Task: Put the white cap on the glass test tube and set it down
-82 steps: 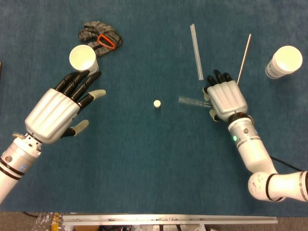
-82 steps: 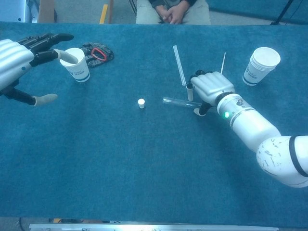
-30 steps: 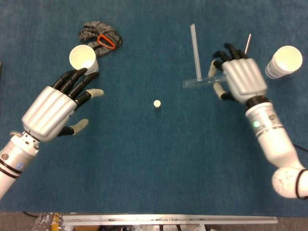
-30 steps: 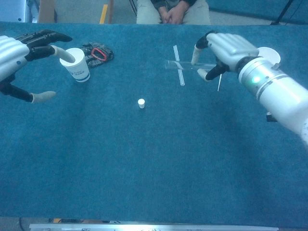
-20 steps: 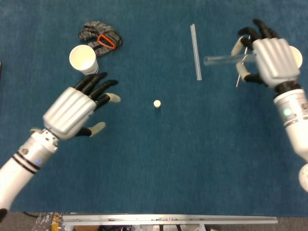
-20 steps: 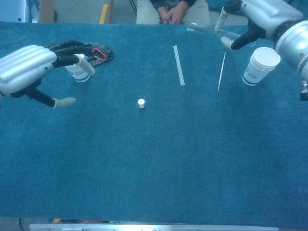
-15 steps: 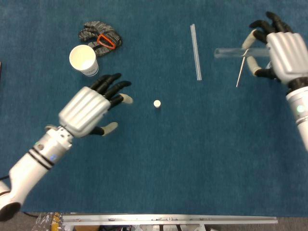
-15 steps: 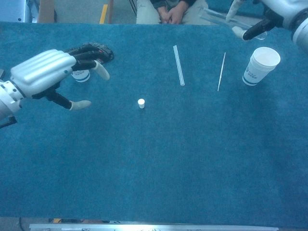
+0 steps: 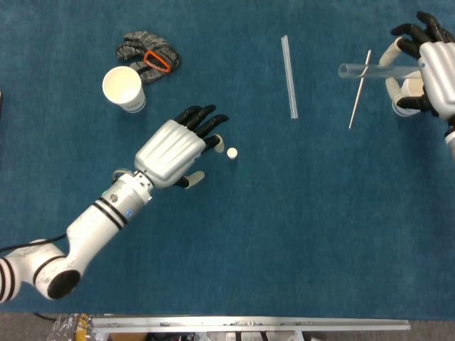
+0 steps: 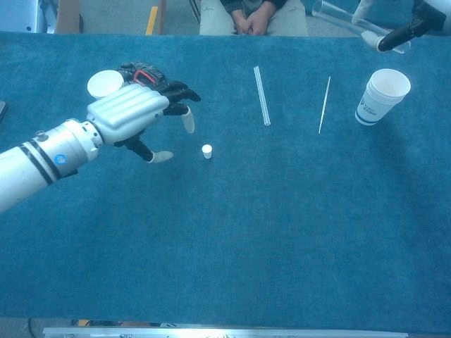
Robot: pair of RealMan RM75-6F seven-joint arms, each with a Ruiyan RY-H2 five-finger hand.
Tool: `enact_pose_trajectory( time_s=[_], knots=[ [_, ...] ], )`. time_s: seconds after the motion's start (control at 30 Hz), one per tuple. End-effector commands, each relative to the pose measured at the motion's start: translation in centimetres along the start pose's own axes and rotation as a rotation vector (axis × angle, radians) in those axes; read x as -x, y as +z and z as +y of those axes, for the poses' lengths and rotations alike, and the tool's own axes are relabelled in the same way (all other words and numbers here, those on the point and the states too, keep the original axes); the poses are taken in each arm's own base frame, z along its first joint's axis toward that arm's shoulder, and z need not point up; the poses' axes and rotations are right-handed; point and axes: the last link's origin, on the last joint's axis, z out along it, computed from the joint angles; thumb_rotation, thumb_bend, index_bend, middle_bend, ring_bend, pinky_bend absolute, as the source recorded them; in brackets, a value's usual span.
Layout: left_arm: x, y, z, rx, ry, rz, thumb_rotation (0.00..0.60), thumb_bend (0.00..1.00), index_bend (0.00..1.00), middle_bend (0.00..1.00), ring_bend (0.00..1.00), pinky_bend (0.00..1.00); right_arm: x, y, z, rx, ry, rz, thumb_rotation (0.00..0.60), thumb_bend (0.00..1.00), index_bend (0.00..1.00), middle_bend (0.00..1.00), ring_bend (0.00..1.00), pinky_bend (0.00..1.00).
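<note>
The small white cap [image 9: 232, 152] [image 10: 206, 150] stands on the blue table, just right of my left hand's fingertips. My left hand [image 9: 174, 152] [image 10: 134, 115] hovers beside it with fingers spread and nothing in it. The clear glass test tube [image 9: 370, 70] [image 10: 345, 18] is held level in the air by my right hand [image 9: 432, 68] [image 10: 412, 17] at the far right, high above the table, its open end pointing left. Most of the right hand is cut off by the frame edges.
A white paper cup [image 9: 124, 88] and a grey glove with an orange clip [image 9: 149, 55] sit at the back left. A clear rod [image 9: 288, 77] and a thin stick [image 9: 359, 89] lie at the back middle. Another paper cup [image 10: 381, 96] stands at the right. A person sits behind the table.
My left hand has moved right and down, ending close to the white cap. My right hand has lifted the test tube off the table and carried it up and to the right.
</note>
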Motion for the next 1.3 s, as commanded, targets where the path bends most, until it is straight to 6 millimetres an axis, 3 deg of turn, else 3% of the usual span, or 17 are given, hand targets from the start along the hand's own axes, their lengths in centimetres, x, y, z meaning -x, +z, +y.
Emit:
enact_pose_trajectory(
  time_s=[0.03, 0.33, 0.63, 1.3],
  knots=[
    [0.5, 1.3, 0.0, -0.011, 0.008, -0.024, 0.6, 0.24, 0.36, 0.09, 0.0, 0.09, 0.2, 0.1, 0.2, 0.001, 0.0, -0.007, 0.6, 0.45, 0.63, 0.25, 0.05, 0.16],
    [2.0, 4.2, 0.2, -0.041, 0.013, -0.062, 0.6, 0.25, 0.36, 0.08, 0.0, 0.09, 0.8, 0.6, 0.6, 0.006, 0.0, -0.021, 0.6, 0.45, 0.63, 0.25, 0.05, 0.16],
    [2.9, 5.9, 0.7, -0.055, -0.001, -0.074, 0.6, 0.26, 0.38, 0.08, 0.0, 0.09, 0.9, 0.7, 1.1, 0.014, 0.0, -0.025, 0.6, 0.45, 0.63, 0.25, 0.05, 0.16],
    [4.2, 7.1, 0.8, -0.084, -0.003, -0.097, 0.6, 0.31, 0.42, 0.08, 0.0, 0.09, 0.7, 0.8, 1.7, 0.026, 0.011, -0.025, 0.6, 0.45, 0.64, 0.25, 0.05, 0.16]
  ],
)
